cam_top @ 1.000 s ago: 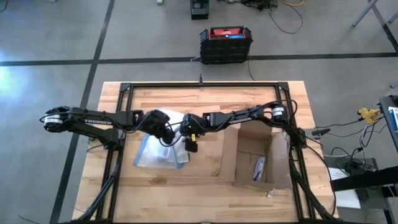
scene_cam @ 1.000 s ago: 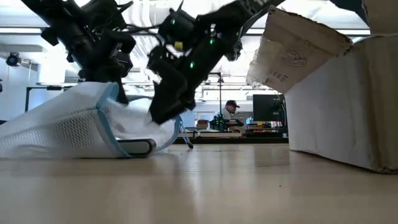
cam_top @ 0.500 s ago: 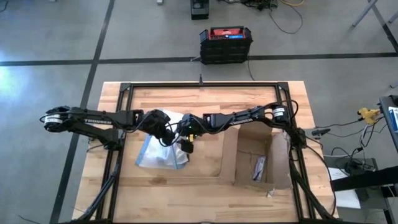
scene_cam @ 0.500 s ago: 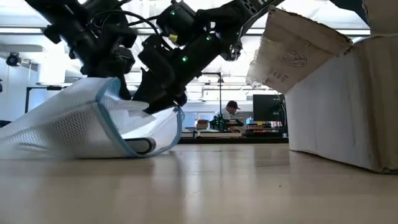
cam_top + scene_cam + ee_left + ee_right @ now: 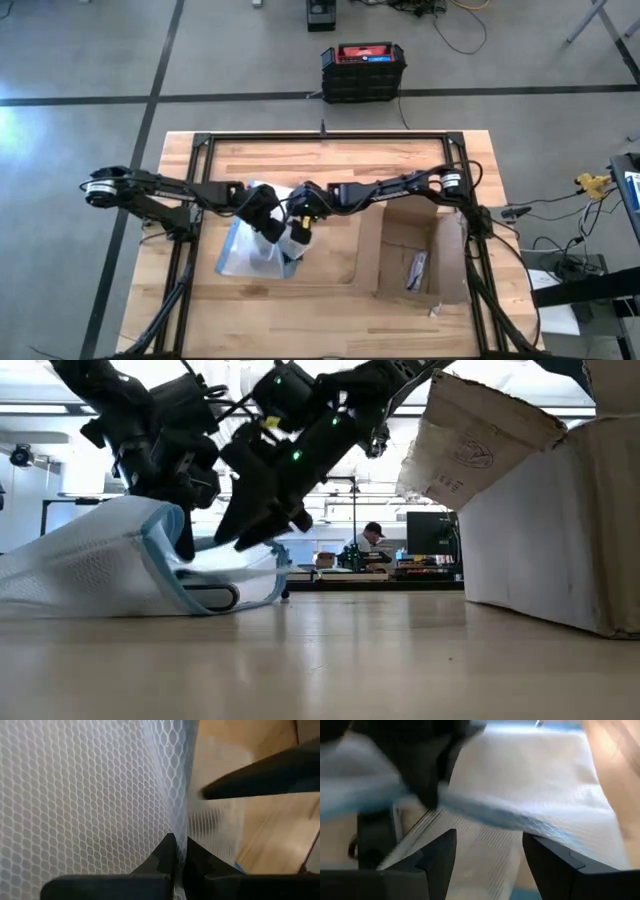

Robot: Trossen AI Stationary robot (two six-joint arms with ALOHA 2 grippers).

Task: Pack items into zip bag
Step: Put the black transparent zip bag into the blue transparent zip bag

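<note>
The zip bag (image 5: 250,250) lies left of centre in the high view, on the wooden table (image 5: 330,165), a pale mesh-patterned rectangle with a blue strip (image 5: 165,555) along its open edge. In the low view it sits at the left, bulging up off the tabletop, mouth facing the middle of the frame.

Left gripper (image 5: 262,212) is over the bag's upper-right part in the high view. Its wrist cam shows the two fingers (image 5: 172,852) pressed together with the mesh film pinched between them — so it grips the bag wall near the mouth, lifted off the table.

Right gripper (image 5: 297,232) sits just beside it, centre of the high view, at the bag's right edge. In the right wrist view its fingers (image 5: 440,857) stand spread apart, with the bag's white film and blurred blue strip right in front of them — nothing seen between them.

Cardboard box (image 5: 415,255) stands open at lower right of the high view, well apart from the bag; a small pale packet (image 5: 416,270) lies inside. Items can't be made out inside the bag.
</note>
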